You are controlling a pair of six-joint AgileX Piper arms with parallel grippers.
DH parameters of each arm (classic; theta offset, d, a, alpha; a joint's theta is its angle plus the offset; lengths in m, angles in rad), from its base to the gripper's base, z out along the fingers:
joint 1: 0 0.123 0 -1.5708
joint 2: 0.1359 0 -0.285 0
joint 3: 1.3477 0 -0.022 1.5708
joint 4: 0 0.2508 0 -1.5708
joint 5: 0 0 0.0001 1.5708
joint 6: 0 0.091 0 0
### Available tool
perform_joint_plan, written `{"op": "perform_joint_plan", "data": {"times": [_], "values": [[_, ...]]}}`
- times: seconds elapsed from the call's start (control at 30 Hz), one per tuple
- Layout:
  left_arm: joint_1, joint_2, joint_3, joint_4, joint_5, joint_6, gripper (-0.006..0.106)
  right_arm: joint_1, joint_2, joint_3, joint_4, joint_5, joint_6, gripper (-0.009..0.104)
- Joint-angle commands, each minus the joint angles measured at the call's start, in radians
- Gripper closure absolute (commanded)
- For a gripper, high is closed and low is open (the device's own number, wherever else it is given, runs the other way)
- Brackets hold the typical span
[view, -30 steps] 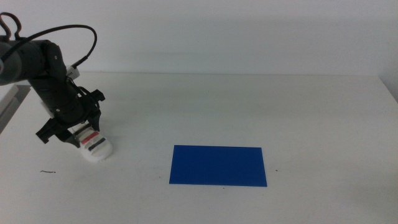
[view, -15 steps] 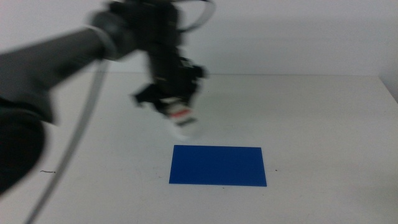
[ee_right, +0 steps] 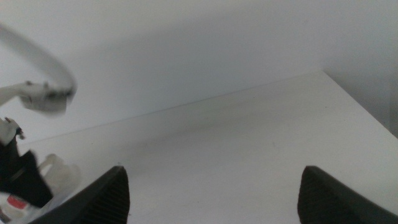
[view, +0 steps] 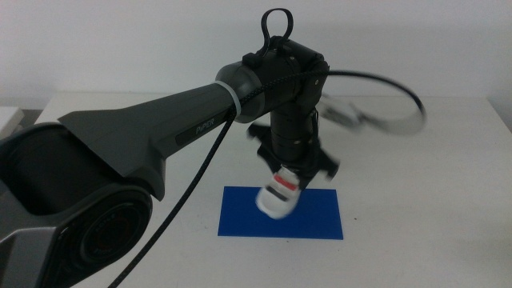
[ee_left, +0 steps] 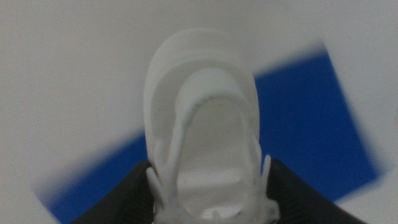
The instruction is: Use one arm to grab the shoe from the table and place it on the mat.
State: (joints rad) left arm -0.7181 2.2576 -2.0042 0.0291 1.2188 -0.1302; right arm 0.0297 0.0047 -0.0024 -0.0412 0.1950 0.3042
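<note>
A large dark grey-black arm [view: 160,128] reaches in from the left side of the middle view and stretches across a wide white counter [view: 424,168]. A black cable runs along it, and a loop of cable beyond the wrist is blurred. The left gripper [view: 290,170] points down over a flat bright-blue mat [view: 320,220] that lies on the counter toward the near side.

The gripper's fingers pinch a small white shoe [view: 279,194] from both sides. The shoe hangs toe-down and tilted, with a red strap and a dark strap showing across its top. Its toe sits in front of the mat's upper left part in the middle view; whether it touches the mat cannot be told from here.

In the left wrist view the shoe [ee_left: 202,130] fills the centre, seen from its white underside and toe, with the mat [ee_left: 311,124] blurred behind it and the counter [ee_left: 68,74] around that. The two dark fingers [ee_left: 124,199] press against the shoe's sides at its heel end. The left gripper [ee_left: 208,202] is closed on the shoe.

The right gripper [ee_right: 214,199] waits away from the work, outside the middle view. Its own view shows its two dark fingers [ee_right: 102,199] spread wide apart with only bare counter [ee_right: 249,143] between them. At the edge of that view, part of the shoe [ee_right: 56,177] and the other arm's gripper [ee_right: 22,180] can be made out, blurred.
</note>
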Motion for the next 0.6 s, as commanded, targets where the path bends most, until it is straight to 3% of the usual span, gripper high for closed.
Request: {"op": "perform_joint_plan", "data": {"times": [0.0,0.03,0.1,0.4,0.57], "values": [[-0.003,-0.011,-0.010,-0.011,0.002,0.580,0.102,0.002,-0.005,0.002,-0.007,-0.008,-0.004,0.016],[-0.003,-0.011,-0.010,-0.016,0.002,0.784,0.102,0.002,-0.005,0.002,-0.007,-0.008,-0.004,0.016],[-0.003,-0.011,0.003,-0.068,0.002,0.982,0.102,0.002,-0.005,0.002,-0.007,-0.008,-0.004,0.016],[-0.001,-0.011,0.077,-0.064,0.002,1.160,0.102,0.002,-0.005,0.002,-0.007,-0.008,-0.004,0.016],[-0.001,-0.011,0.077,-0.041,0.002,1.166,0.102,0.002,-0.005,0.002,-0.007,-0.008,-0.004,0.016]]}}
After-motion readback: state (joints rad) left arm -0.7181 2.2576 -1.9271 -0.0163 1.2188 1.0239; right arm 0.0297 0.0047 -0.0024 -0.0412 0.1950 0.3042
